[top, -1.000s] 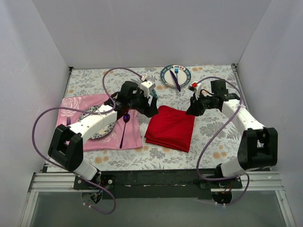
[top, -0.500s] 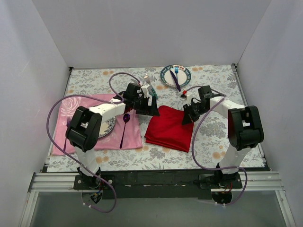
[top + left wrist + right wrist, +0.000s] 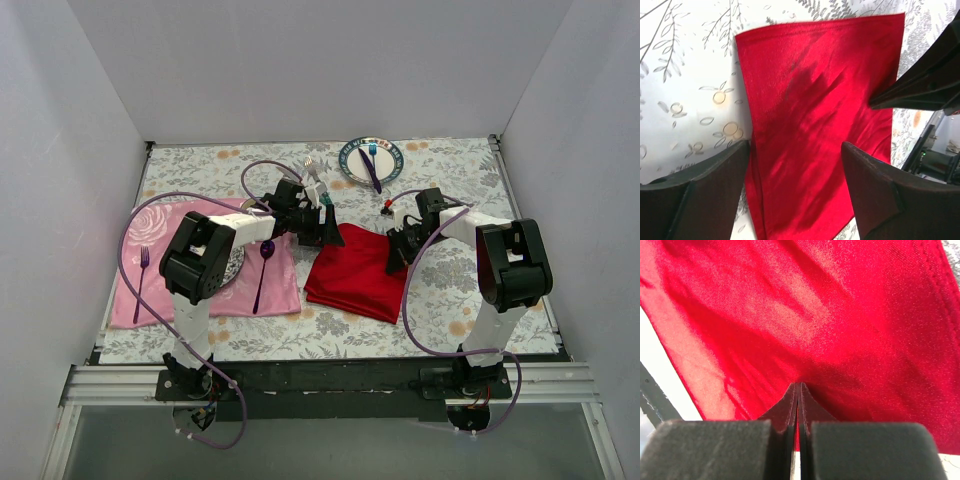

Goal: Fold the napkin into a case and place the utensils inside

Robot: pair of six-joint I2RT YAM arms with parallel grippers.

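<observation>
One satiny red napkin (image 3: 360,275) lies folded flat, roughly square, on the floral tablecloth (image 3: 200,165) between both arms. Folding seems to be the step in hand. The right gripper (image 3: 798,386), jaws closed, appears to pinch its edge, while the left gripper (image 3: 795,150) hovers wide open. The next move likely calls for lifting that layer over.

1. Plain bright red cloth napkin (image 3: 358,275), lower centre.
2. Pink rose-patterned fabric placemat (image 3: 283,292), left.
3. White tablecloth printed with grey leaves and orange blossoms (image 3: 190,165).
4. Slim purple spoon (image 3: 262,272).
</observation>
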